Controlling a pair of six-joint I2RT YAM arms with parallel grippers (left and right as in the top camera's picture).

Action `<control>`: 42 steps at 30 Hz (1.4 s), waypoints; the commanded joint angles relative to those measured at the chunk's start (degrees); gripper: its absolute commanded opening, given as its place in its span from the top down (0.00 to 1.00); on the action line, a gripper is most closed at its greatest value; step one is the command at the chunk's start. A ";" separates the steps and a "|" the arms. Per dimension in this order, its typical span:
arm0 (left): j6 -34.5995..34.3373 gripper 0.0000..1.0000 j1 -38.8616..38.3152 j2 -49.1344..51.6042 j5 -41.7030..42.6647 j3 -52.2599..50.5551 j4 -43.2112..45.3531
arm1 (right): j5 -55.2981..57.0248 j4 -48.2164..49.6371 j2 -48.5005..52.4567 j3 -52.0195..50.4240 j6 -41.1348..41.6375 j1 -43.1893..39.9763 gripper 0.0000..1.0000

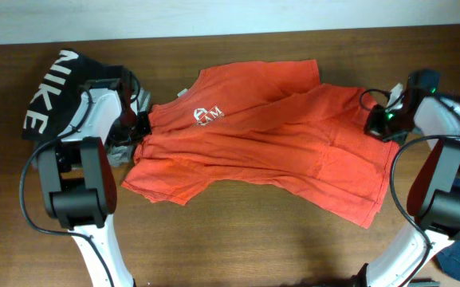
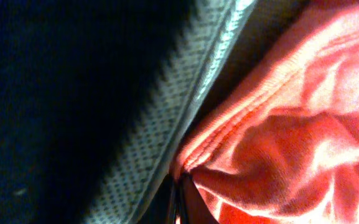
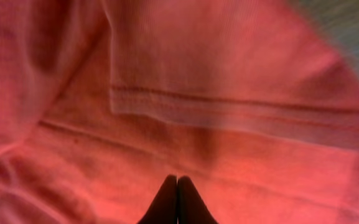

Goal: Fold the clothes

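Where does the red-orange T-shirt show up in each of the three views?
Overhead: the T-shirt lies spread across the middle of the table, logo up.
Left wrist: the shirt fills the right half, beside grey fabric.
Right wrist: the shirt fills nearly the whole frame.
Shared landmark: its stitched hem, seen in both wrist views; the stitching is faint overhead.
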 commanded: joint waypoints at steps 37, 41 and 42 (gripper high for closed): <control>7.08 1.00 -5.46 15.69 -1.99 14.38 12.50 | 2.93 -14.27 -21.94 0.11 2.21 -0.09 0.51; 7.08 0.92 -8.00 14.05 -1.99 16.70 11.45 | -0.70 -2.97 -8.09 0.11 1.57 10.51 0.43; 7.08 0.82 -8.04 13.20 -1.99 17.84 10.32 | -0.59 1.01 -5.09 0.11 1.57 12.74 0.37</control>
